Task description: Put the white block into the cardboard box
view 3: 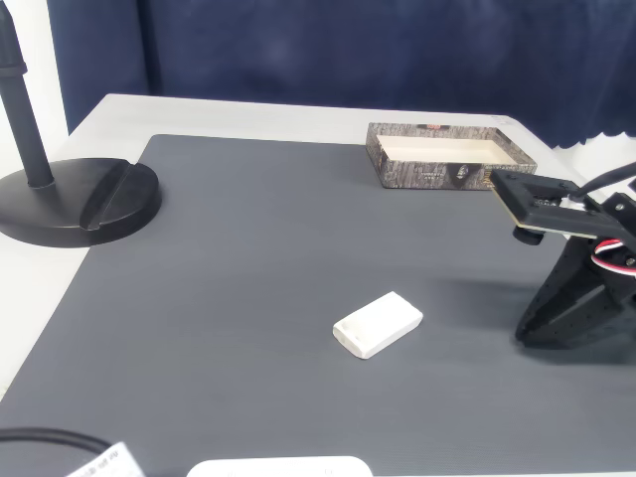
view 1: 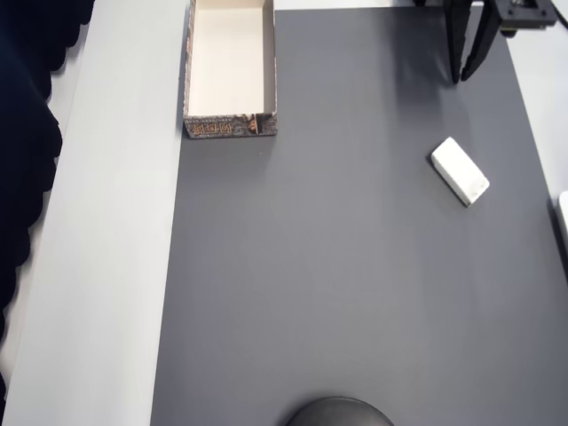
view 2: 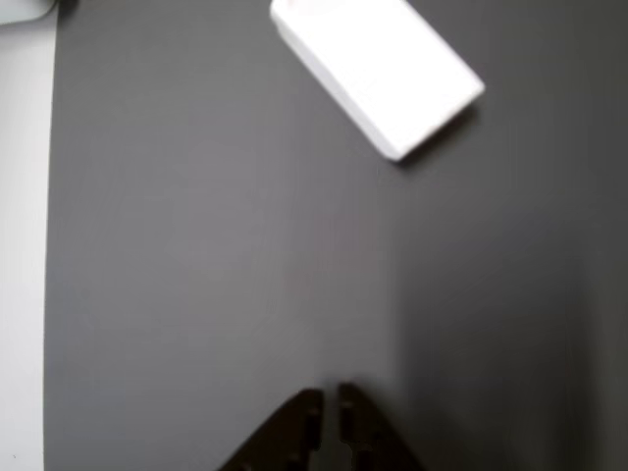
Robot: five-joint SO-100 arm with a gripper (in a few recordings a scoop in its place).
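Approach stage — black two-finger gripper (view 1: 469,78) is hovering with its fingers pressed together, pinching nothing, near the small white rounded rectangular block (view 1: 460,170) lying skewed on the dark grey mat (view 1: 337,284). A sound grasp is calling for spreading the fingers, then closing across the block's short width. Wrist view is showing fingertip alignment; fixed view is showing the shallow patterned cardboard box (view 3: 452,157) — well apart.
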